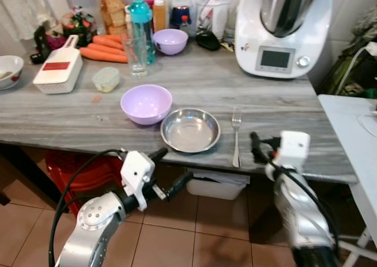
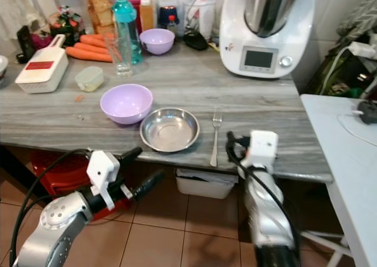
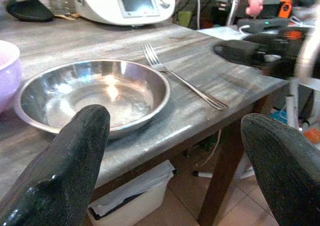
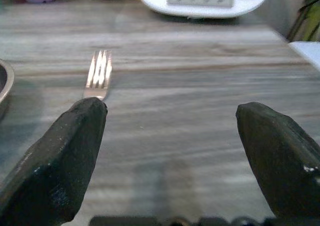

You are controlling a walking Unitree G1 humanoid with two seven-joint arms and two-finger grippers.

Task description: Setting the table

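Table is a grey wood-grain top, cluttered along the back edge — mixer at the back right, carrots, bottle, glass and a small purple bowl mid-back, grater toward the left edge. Place setting sits at the front edge: big purple bowl touching the steel plate on its left, fork just beside the plate on the right, tines toward the back, handle end almost at the front edge. Left gripper hangs above table height, out past the front edge in front of the plate, fingers spread wide, nothing in them. Right gripper is at the front edge just right of the fork handle, fingers also wide apart and empty; in its wrist view the fork tines show just past one finger. My read: plate and fork are placed, next item likely the glass or a knife from the back. If the glass — reach over the plate high, don't clip the bowl rim or sweep the fork off the edge; grip the glass low on its body, it's close to the bottle. Fork handle so near the edge is the main knock-off risk.
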